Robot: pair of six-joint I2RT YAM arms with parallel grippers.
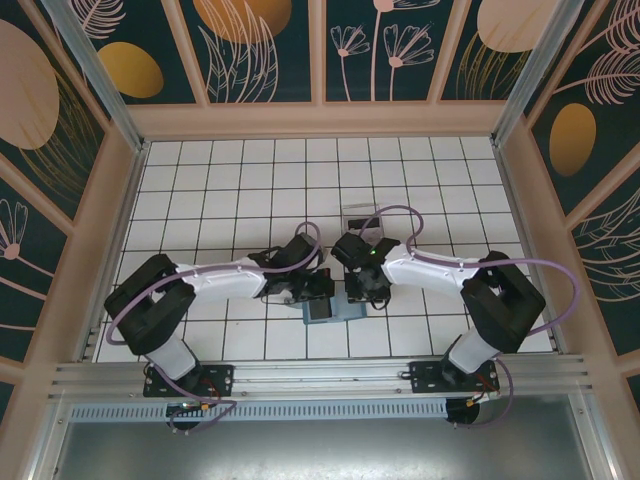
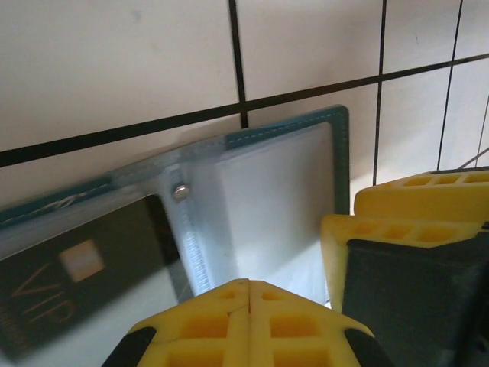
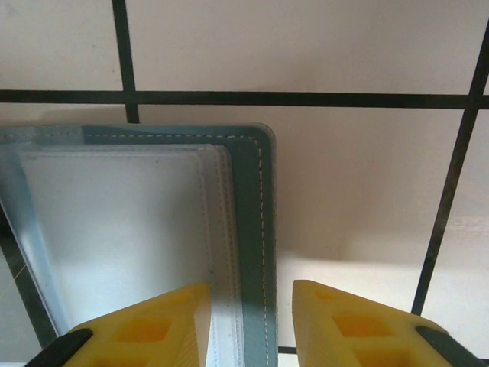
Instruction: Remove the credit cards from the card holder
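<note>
The teal card holder [image 1: 340, 310] lies open on the tiled floor between both arms. In the left wrist view its left panel holds a dark card [image 2: 76, 279] marked VIP under a clear sleeve. My left gripper [image 2: 249, 284] is shut, tips together over the holder's [image 2: 340, 153] middle, with nothing visible between them. In the right wrist view the right panel's sleeve looks empty. My right gripper [image 3: 250, 306] is open, one finger over the sleeve and the other over bare tile, astride the holder's stitched teal edge [image 3: 254, 199].
A clear plastic tray [image 1: 360, 222] stands just behind the two grippers [image 1: 318, 296] [image 1: 368, 292]. The right gripper's yellow finger [image 2: 405, 237] sits close beside the left one. Wooden walls ring the white tiled floor [image 1: 240, 180], which has free room at the back.
</note>
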